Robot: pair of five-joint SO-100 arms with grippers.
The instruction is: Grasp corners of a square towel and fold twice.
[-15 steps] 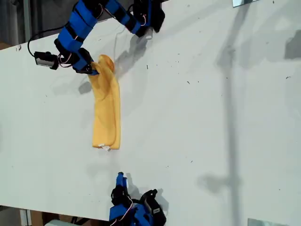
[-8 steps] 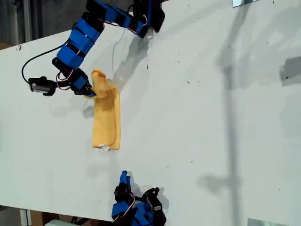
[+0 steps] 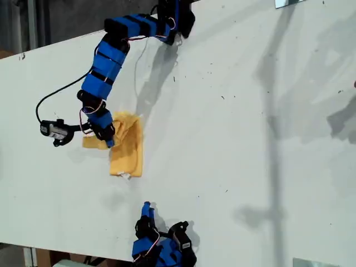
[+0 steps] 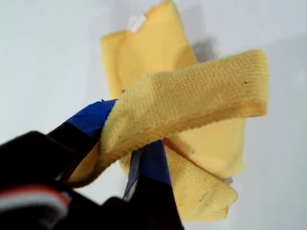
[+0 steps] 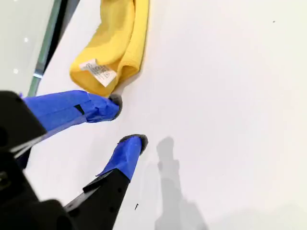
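The yellow-orange towel (image 3: 128, 151) lies on the white table (image 3: 250, 139), left of centre in the exterior view, as a narrow folded strip. My first gripper (image 3: 107, 139) is shut on one end of the towel (image 4: 192, 96) and holds it lifted and doubled back over the rest. The lifted end sticks out toward the exterior view's left. A white tag (image 3: 125, 175) marks the corner (image 5: 96, 72) nearest my second gripper (image 3: 146, 208). My second gripper (image 5: 127, 120) stands open just short of that corner, with nothing between its fingers.
The first arm's blue links (image 3: 111, 55) reach down from the top of the exterior view, with a black cable (image 3: 61, 92) looping beside them. Broad shadows cross the table in the exterior view's right half. The table's near edge runs just below the second arm's base (image 3: 164, 250).
My first gripper has carried the towel's far end down the exterior view toward the tagged end, doubling the strip over itself. My second gripper has stayed almost still.
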